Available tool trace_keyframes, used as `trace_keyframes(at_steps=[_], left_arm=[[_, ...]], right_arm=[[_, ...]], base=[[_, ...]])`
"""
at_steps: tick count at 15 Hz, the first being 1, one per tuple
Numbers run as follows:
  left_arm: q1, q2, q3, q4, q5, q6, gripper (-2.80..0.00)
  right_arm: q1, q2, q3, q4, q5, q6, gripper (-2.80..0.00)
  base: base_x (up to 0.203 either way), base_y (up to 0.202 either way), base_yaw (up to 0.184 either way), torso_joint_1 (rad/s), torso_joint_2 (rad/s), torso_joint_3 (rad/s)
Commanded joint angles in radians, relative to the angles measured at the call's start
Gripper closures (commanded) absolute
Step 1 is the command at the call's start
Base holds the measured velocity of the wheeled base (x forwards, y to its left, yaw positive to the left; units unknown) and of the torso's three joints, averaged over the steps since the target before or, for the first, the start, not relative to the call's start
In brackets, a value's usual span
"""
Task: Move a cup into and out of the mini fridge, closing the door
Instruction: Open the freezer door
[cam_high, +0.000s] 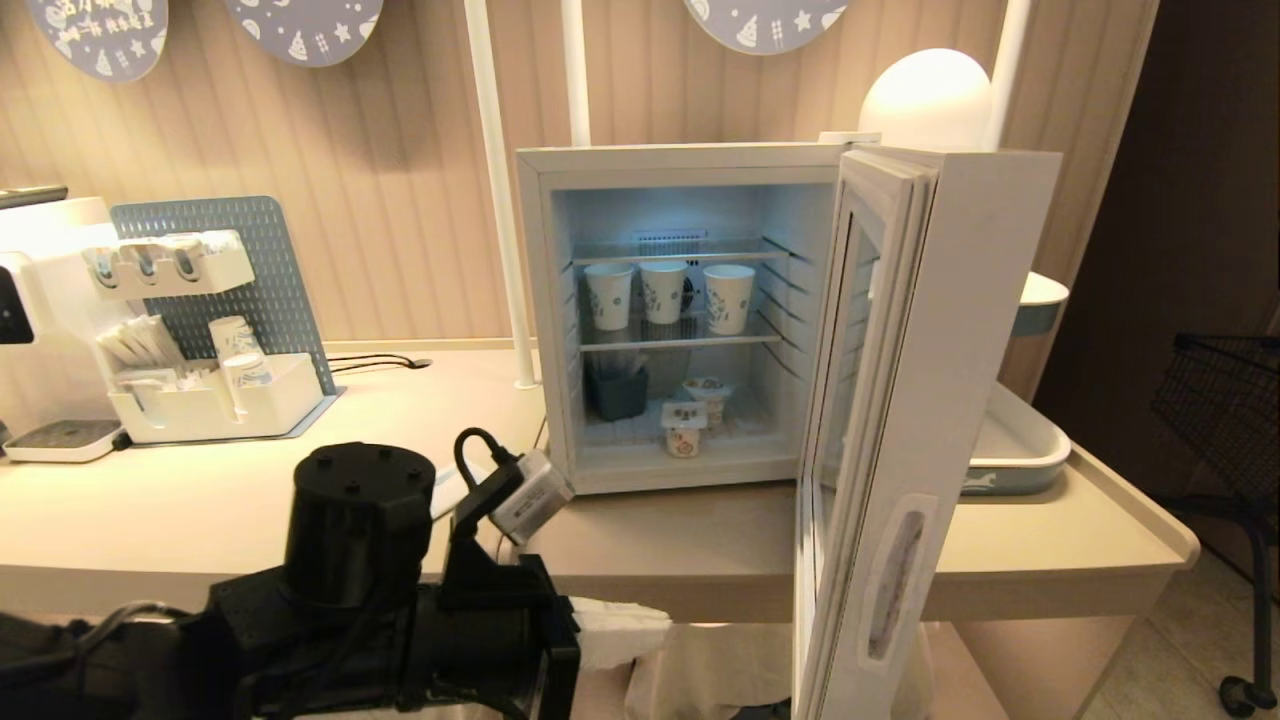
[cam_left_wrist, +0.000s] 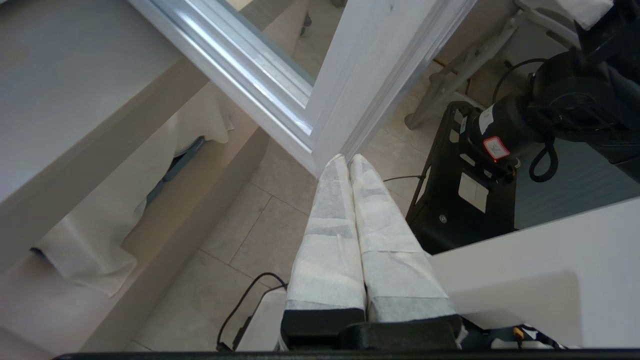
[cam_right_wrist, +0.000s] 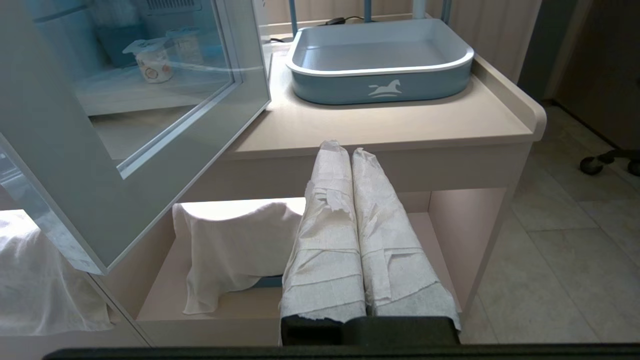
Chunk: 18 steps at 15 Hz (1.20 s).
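No lettering can be read anywhere; the blue tray (cam_right_wrist: 380, 82) bears only a white horse emblem.

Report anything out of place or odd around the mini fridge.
The door stands wide open, swung out past the counter edge, leaving the mini fridge interior exposed. The cups stand upright on the shelf; nothing looks spilled or damaged.

White mini fridge (cam_high: 545, 300), door (cam_high: 900, 400) wide open

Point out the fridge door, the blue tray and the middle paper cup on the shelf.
fridge door (cam_high: 905, 400): head view, its white outer edge.
blue tray (cam_right_wrist: 382, 89): right wrist view, its front wall at the horse mark.
middle paper cup (cam_high: 664, 292): head view, its side.
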Motion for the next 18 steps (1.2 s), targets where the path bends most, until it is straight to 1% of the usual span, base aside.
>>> trace_keyframes(at_steps=[1,3,5,6,8,9,11,15,16,17,18], left_arm=[[-0.028,0.099,-0.058,-0.006,-0.003,0.0,0.0],[-0.053,0.21,-0.176,-0.004,-0.003,0.002,0.0],[-0.079,0.284,-0.315,0.014,-0.003,0.003,0.0],[-0.092,0.304,-0.378,0.041,-0.003,0.003,0.0],[-0.13,0.326,-0.5,0.154,-0.002,0.003,0.0],[-0.161,0.328,-0.527,0.187,-0.001,0.003,0.0],[-0.194,0.299,-0.523,0.198,0.0,0.0,0.0],[-0.255,0.221,-0.475,0.2,0.001,-0.001,0.0],[-0.259,0.202,-0.466,0.202,0.004,-0.001,0.0],[-0.258,0.194,-0.458,0.204,0.021,-0.001,0.0],[-0.247,0.172,-0.442,0.217,0.088,-0.002,0.0]], right_arm=[[0.001,0.0,0.0,0.001,0.0,0.0,0.0],[0.001,0.0,0.0,0.001,0.0,0.0,0.0],[0.0,0.0,0.0,0.001,0.0,0.0,0.0],[0.0,0.0,0.0,0.001,0.0,0.0,0.0],[0.0,0.0,0.0,0.001,0.0,0.0,0.0],[0.0,0.0,0.0,0.001,0.0,0.0,0.0],[0.0,0.0,0.0,0.001,0.0,0.0,0.0],[0.0,0.0,0.0,0.001,0.0,0.0,0.0],[0.0,0.0,0.0,0.001,0.0,0.0,0.0],[0.0,0.0,0.0,0.001,0.0,0.0,0.0],[0.0,0.0,0.0,0.001,0.0,0.0,0.0]], base=[[0.0,0.0,0.0,0.0,0.0,0.0],[0.0,0.0,0.0,0.0,0.0,0.0],[0.0,0.0,0.0,0.0,0.0,0.0],[0.0,0.0,0.0,0.0,0.0,0.0],[0.0,0.0,0.0,0.0,0.0,0.0],[0.0,0.0,0.0,0.0,0.0,0.0],[0.0,0.0,0.0,0.0,0.0,0.0],[0.0,0.0,0.0,0.0,0.0,0.0],[0.0,0.0,0.0,0.0,0.0,0.0],[0.0,0.0,0.0,0.0,0.0,0.0],[0.0,0.0,0.0,0.0,0.0,0.0]])
